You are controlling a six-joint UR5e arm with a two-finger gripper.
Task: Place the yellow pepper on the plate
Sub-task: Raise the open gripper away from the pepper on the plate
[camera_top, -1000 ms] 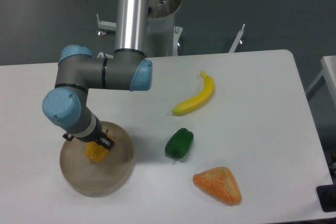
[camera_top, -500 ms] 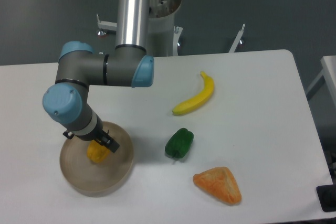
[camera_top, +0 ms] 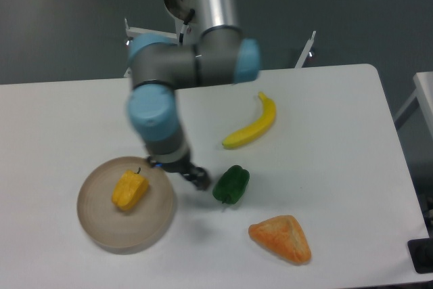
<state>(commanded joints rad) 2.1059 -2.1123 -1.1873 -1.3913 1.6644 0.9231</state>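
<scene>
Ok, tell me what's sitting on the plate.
Only the yellow pepper lies on the plate, near the centre. The end effector is off its right rim; the arm hides a little of the dish.

You find no readable text, no label, no brand, no number, no sign, on any surface near or far, left or right

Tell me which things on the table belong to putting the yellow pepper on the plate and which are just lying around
Part of the job:
yellow pepper, lying inside the plate
plate
gripper, off the pepper, blurred, beside the plate's right edge

Just lying about:
green pepper
banana
orange wedge
</scene>
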